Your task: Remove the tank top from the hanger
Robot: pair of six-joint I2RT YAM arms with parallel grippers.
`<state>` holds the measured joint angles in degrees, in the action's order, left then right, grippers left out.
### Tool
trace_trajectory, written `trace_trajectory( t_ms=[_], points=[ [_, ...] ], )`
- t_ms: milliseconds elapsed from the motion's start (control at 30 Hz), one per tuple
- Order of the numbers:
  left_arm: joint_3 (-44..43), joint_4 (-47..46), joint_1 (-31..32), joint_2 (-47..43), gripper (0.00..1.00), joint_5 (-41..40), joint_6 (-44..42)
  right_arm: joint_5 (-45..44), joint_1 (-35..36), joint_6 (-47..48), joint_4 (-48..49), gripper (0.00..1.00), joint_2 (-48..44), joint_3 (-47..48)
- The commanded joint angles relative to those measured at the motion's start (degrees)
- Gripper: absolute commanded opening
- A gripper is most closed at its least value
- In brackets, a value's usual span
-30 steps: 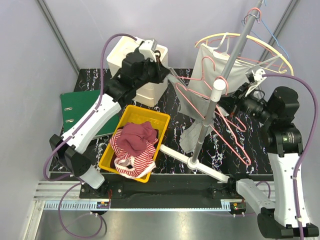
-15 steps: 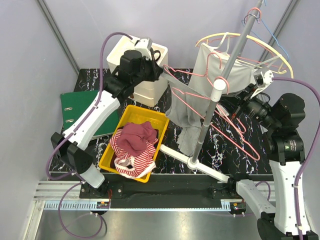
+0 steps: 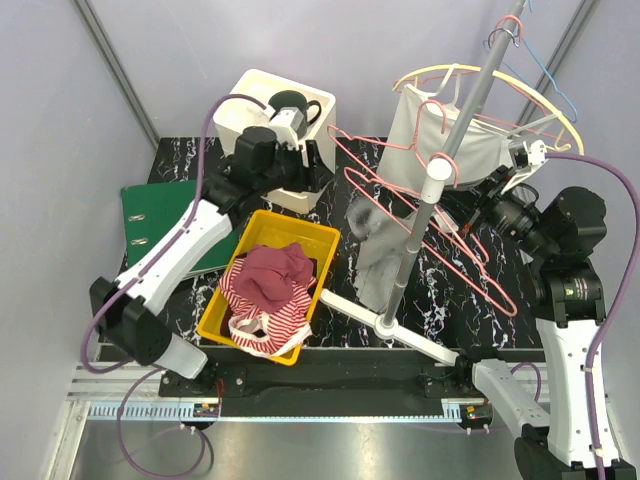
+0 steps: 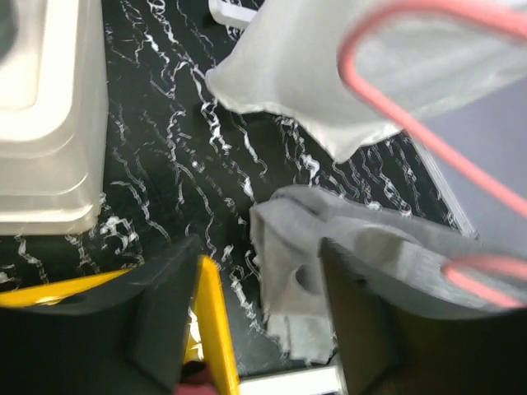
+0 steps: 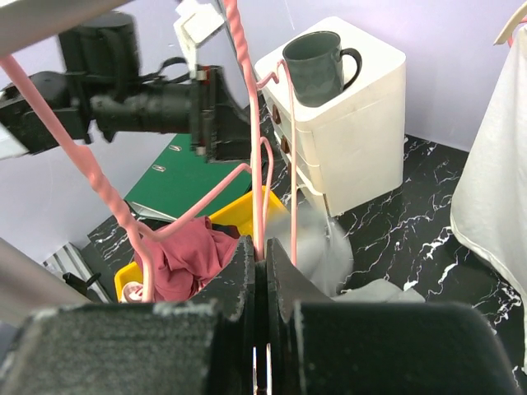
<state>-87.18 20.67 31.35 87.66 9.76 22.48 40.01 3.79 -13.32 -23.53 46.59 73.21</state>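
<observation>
The grey tank top hangs loose in a crumpled drop beside the rack pole, clear of my left gripper. That gripper is open and empty above the table, right of the white drawer unit. In the left wrist view the tank top lies past the open gripper. My right gripper is shut on the wire of a pink hanger. In the right wrist view the gripper pinches the hanger, with the tank top blurred below it.
A yellow basket holds red and striped clothes. A white drawer unit carries a dark mug. A green binder lies at the left. The rack pole bears another pale garment and more hangers.
My left gripper has opened and let go of the grey tank top, which has slid off the pink hanger and dropped. The left arm has moved down.
</observation>
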Motion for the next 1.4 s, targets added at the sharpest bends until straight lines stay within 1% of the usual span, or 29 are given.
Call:
trace_trajectory(
  t_ms=[0, 67, 133, 167, 200, 233, 267, 300, 400, 467, 500, 533, 600, 733, 800, 1033, 1133, 1167, 1233, 1267, 1333, 1367],
  points=[
    [2.71, -4.93, -0.77, -11.53, 0.71, 0.88, -2.26, 0.42, -0.10, 0.31, 4.19, 0.00, 1.13, 1.49],
    [0.97, -4.23, -0.68, -14.70, 0.71, 1.23, -4.72, 1.12, -0.10, 0.23, 4.19, 0.00, 2.01, 1.85],
    [-0.71, -4.49, -0.77, -16.63, 0.71, 3.68, -6.82, 2.17, -0.19, 0.40, 4.19, 0.00, 2.80, 2.46],
    [-1.93, -5.19, -0.68, -17.08, 0.72, 5.34, -7.62, 2.70, -0.10, 0.49, 4.11, 0.00, 2.89, 2.46],
    [-2.29, -6.50, -0.68, -17.17, 0.75, 10.84, -8.24, 3.14, -0.10, 0.84, 4.19, 0.00, 2.98, 2.46],
    [-2.91, -8.86, -0.77, -16.65, 0.76, 13.68, -8.94, 4.45, -0.10, 1.10, 4.19, 0.00, 2.98, 2.38],
    [-4.65, -9.41, -0.59, -15.95, 0.76, 16.32, -9.12, 4.99, -0.10, 1.45, 4.19, 0.00, 3.07, 2.29],
    [-5.89, -9.76, -0.24, -14.98, 0.76, 20.69, -9.29, 5.34, -0.10, 2.07, 4.11, 0.00, 3.07, 2.29],
    [-10.02, -10.12, 1.42, -10.76, 0.76, 23.80, -11.74, 7.01, -0.10, 2.77, 4.02, 0.00, 3.95, 2.73],
    [-12.22, -9.94, 4.31, -8.21, 0.77, 24.43, -14.82, 8.15, -0.10, 2.51, 4.02, 0.00, 4.30, 2.73],
    [-12.75, -9.42, 5.37, -6.90, 0.78, 24.78, -18.49, 9.29, -0.10, 2.60, 4.02, 0.00, 4.39, 2.64],
    [-13.71, -9.33, 6.34, -6.36, 0.78, 25.22, -20.35, 9.73, -0.10, 2.60, 4.02, 0.00, 4.30, 2.47],
    [-14.68, -9.15, 8.89, -4.79, 0.79, 24.44, -23.69, 10.35, -0.19, 2.42, 4.02, 0.00, 4.13, 1.85],
    [-19.77, -8.63, 9.95, -1.35, 0.79, 22.24, -22.66, 11.75, -0.10, 2.16, 3.93, 0.00, 4.12, 1.59],
    [-20.84, -8.80, 10.30, 0.22, 0.79, 22.67, -20.56, 12.89, -0.10, 2.34, 3.76, 0.00, 4.39, 1.76],
    [-23.12, -10.03, 13.38, 3.31, 0.78, 24.69, -17.82, 14.83, -0.10, 2.77, 3.66, 0.00, 4.30, 1.06],
    [-24.09, -9.51, 13.73, 4.62, 0.73, 25.66, -16.95, 15.45, -0.10, 2.77, 3.58, 0.00, 4.12, 1.14],
    [-24.44, -9.07, 13.73, 5.24, 0.67, 25.83, -16.68, 15.88, -0.10, 2.77, 3.58, 0.00, 3.86, 1.06],
    [-24.79, -8.63, 13.73, 5.94, 0.53, 27.23, -16.33, 16.15, -0.10, 2.69, 3.58, 0.00, 3.77, 0.97],
    [-25.06, -8.28, 13.73, 6.47, 0.41, 27.42, -15.98, 16.15, -0.10, 2.60, 3.58, 0.00, 3.51, 0.88],
    [-25.76, -6.96, 13.73, 7.00, 0.27, 27.68, -15.80, 15.63, -0.10, 2.60, 3.49, 0.00, 3.16, 0.53],
    [-26.55, -6.43, 13.73, 7.17, 0.16, 27.33, -15.80, 15.10, -0.10, 2.51, 3.40, 0.00, 2.98, 0.44]
  ],
)
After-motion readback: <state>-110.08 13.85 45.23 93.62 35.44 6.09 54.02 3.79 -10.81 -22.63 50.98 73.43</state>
